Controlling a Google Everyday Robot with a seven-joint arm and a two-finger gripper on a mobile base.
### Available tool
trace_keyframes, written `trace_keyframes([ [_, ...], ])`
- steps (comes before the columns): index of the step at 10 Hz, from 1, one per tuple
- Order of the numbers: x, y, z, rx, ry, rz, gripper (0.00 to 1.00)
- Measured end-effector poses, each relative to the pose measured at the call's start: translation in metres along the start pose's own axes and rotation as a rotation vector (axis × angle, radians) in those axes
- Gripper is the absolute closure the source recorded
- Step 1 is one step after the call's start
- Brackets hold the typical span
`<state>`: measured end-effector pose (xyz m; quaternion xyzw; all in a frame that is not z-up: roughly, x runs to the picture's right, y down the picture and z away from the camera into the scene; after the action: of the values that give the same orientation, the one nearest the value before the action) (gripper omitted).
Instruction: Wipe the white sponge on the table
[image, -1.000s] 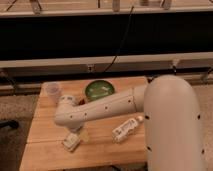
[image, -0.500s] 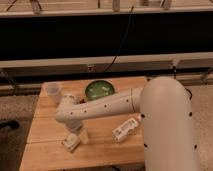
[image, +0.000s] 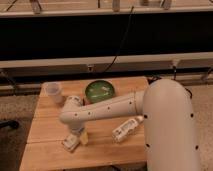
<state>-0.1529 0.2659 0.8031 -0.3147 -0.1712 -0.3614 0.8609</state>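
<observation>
Gripper (image: 74, 136): pointed down over front-left part of the table (image: 107, 151), right at the white sponge (image: 69, 145); clenched or released, cannot tell (wrist blocks the view).
White sponge: front-left on the planks, partly hidden under the gripper.
White bottle (image: 125, 130): lying on its side, near, right of the sponge.
Green bowl (image: 100, 91): toward the back edge.
Clear cup (image: 54, 92): back-left corner.

No text, brand, number or sign can be read. The white plastic bottle (image: 126, 131) lying near and right of centre on the tabletop (image: 107, 152) has a label (image: 122, 133), but its print cannot be made out. The gripper (image: 71, 144), low at the near left just beside the white sponge (image: 83, 138), shows no legible marking.
</observation>
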Motion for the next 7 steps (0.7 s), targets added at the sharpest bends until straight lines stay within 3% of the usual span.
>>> trace_keyframes([
  [4, -0.002, -0.004, -0.007, 0.03, 0.016, -0.031, 0.94],
  [7, -0.005, -0.007, -0.016, 0.04, 0.034, -0.049, 1.0],
])
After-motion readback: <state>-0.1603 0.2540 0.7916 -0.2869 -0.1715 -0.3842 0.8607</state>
